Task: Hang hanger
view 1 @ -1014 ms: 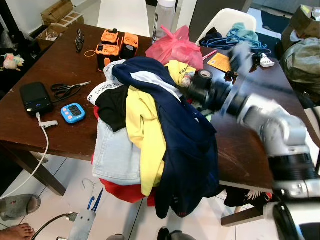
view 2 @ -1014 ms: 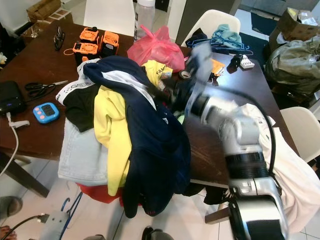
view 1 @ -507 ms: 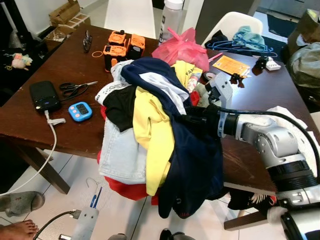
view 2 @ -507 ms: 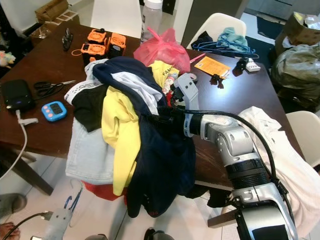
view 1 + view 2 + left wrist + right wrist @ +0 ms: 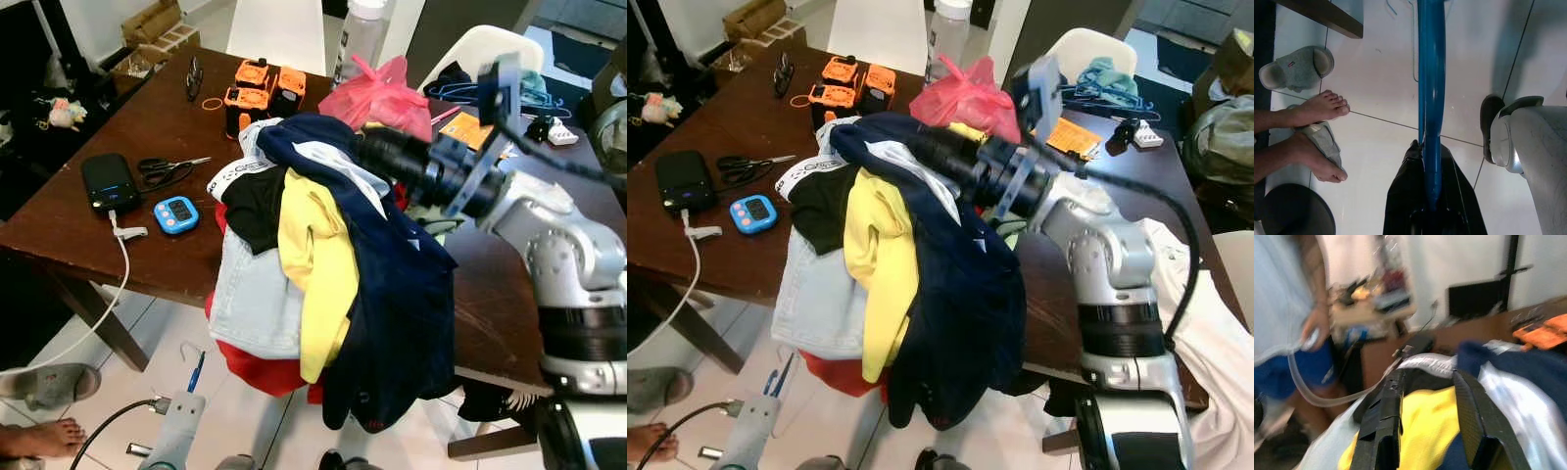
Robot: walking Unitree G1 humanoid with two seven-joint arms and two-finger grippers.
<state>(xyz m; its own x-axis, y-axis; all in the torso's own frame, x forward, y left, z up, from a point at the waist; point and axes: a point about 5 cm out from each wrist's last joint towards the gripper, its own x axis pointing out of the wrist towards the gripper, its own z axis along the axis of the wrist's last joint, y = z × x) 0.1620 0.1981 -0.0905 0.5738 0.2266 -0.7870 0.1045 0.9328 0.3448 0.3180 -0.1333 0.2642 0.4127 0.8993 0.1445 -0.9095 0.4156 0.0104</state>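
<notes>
The right gripper has lifted off the clothes pile, fingers apart and empty, while the left gripper stays clamped on the blue hanger.

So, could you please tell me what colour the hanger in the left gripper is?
Blue hanger, clearest in the left wrist view.

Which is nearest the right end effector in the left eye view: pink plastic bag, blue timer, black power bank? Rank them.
From the right end effector, over the clothes pile:
1. Pink plastic bag, just behind it on the table.
2. Blue timer, to its left past the clothes pile.
3. Black power bank, farther left, near the table's edge.
</notes>
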